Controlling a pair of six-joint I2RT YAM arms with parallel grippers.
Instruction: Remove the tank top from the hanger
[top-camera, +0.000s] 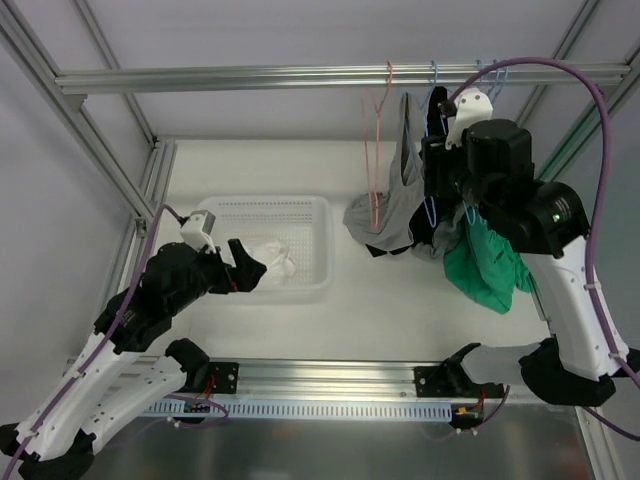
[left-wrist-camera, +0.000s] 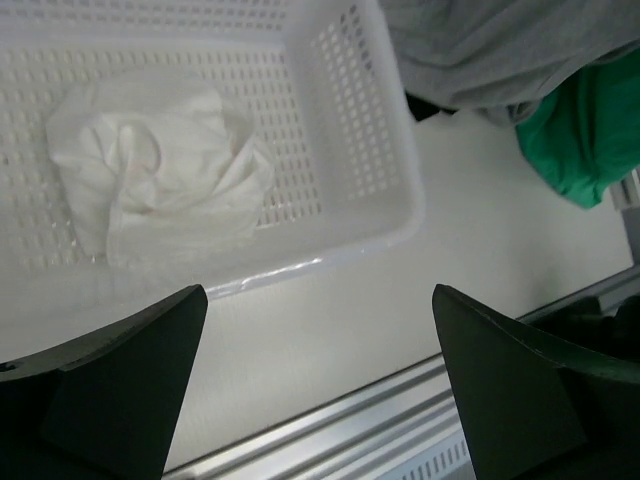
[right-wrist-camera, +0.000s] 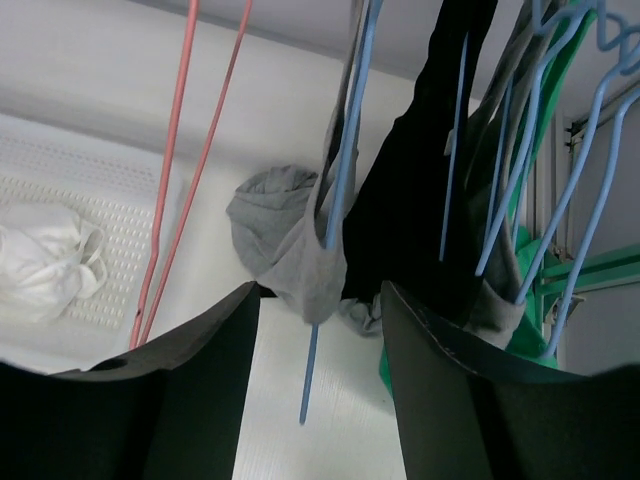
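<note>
A grey tank top (top-camera: 397, 205) hangs from a blue hanger (top-camera: 433, 85) on the top rail, bunched low, with a black garment (top-camera: 425, 228) beside it. In the right wrist view the grey tank top (right-wrist-camera: 290, 240) drapes over the blue hanger (right-wrist-camera: 345, 150), and one hanger end sticks out below the cloth. My right gripper (top-camera: 434, 180) is raised next to these hangers. Its jaws (right-wrist-camera: 320, 300) are open, with the cloth and the hanger end seen between them. My left gripper (top-camera: 240, 268) is open and empty at the basket's front rim, as the left wrist view (left-wrist-camera: 318, 300) shows.
A white basket (top-camera: 318, 215) on the left holds a crumpled white garment (top-camera: 272, 257). An empty pink hanger (top-camera: 377, 150) hangs left of the tank top. A green garment (top-camera: 487, 268) hangs on further blue hangers to the right. A metal rail (top-camera: 330, 378) runs along the table's near edge.
</note>
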